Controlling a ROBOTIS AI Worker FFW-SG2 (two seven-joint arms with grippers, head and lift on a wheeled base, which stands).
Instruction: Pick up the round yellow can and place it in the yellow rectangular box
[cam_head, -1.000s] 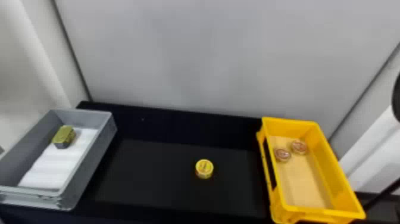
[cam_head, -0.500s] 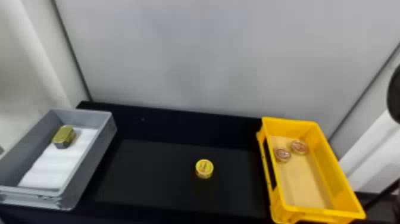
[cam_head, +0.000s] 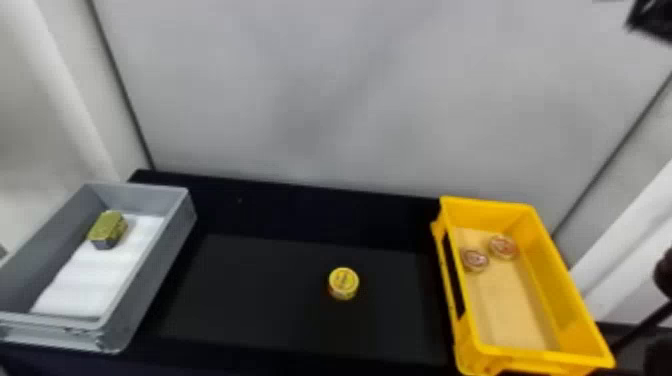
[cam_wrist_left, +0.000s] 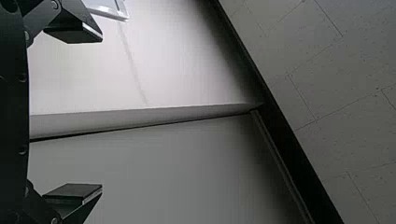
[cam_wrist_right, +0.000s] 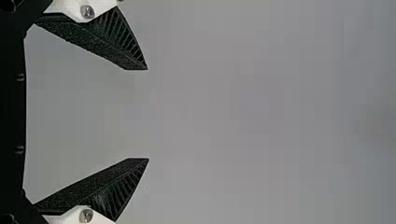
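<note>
The round yellow can (cam_head: 343, 283) is seen standing upright on the black surface (cam_head: 260, 300), a little below and to the right of the middle of the frame in the head view, and it is touched by no gripper. The yellow box (cam_head: 545, 357) is placed in the lower right of the frame, well apart from the can. In its upper part two round tins are held, the left tin (cam_head: 474, 260) and the right tin (cam_head: 503, 247), lying close beside each other; whether they are touching cannot be told. In the lower left of the frame a grey box (cam_head: 150, 285) is seen, and inside it a white cloth (cam_head: 85, 285) is spread, with a small green and dark block (cam_head: 107, 230) rested on its upper end. The right gripper (cam_head: 652, 17) is seen in part at the upper right corner of the frame, high above the yellow box. In the right wrist view its jaws are parted widely and nothing is held between them. In the left wrist view, the jaws of the left gripper (cam_wrist_left: 100, 112) are also parted widely, with nothing held, before pale panels (cam_wrist_left: 177, 172).
</note>
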